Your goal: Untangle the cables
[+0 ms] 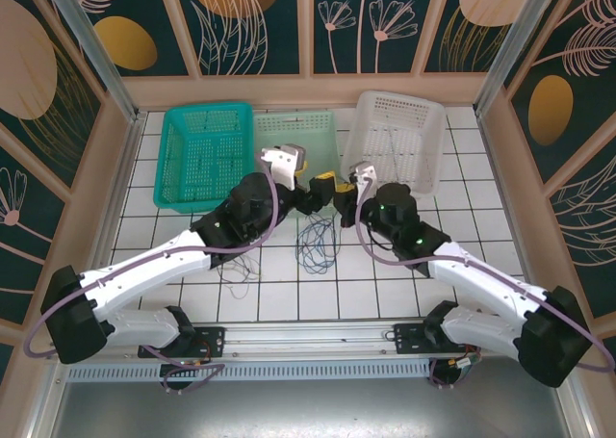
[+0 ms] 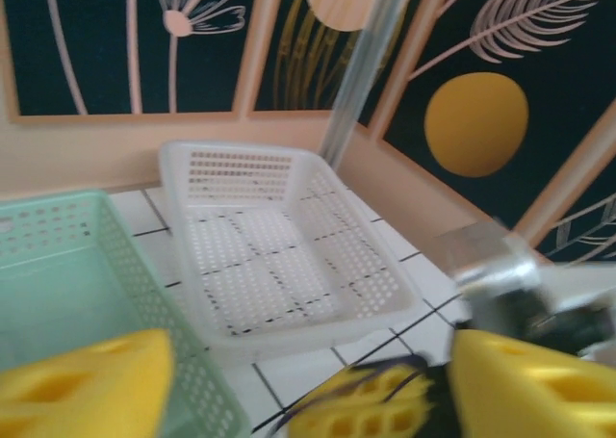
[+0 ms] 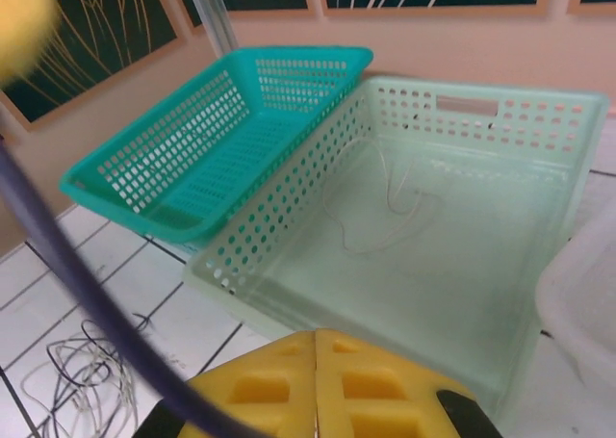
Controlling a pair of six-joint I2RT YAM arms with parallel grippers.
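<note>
Overhead, left gripper [image 1: 310,195] and right gripper [image 1: 342,195] nose to nose, loose cables [image 1: 316,247] on the tiles [image 1: 481,217] beneath, left wrist view adding its fingers [image 2: 87,380] spread wide, right wrist view adding its pads [image 3: 260,390] pressed together, pale cable [image 3: 371,207] inside the light green basket [image 3: 500,106]

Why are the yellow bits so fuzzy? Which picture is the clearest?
Left wrist view: the yellow fingers of the left pincer sit right against the lens, so they blur; the white basket looks soft too. Right wrist view: the pale green basket is sharper, while the yellow bit in the top left corner, up close, is fuzzy. Top view: clearest and evenly lit.
</note>
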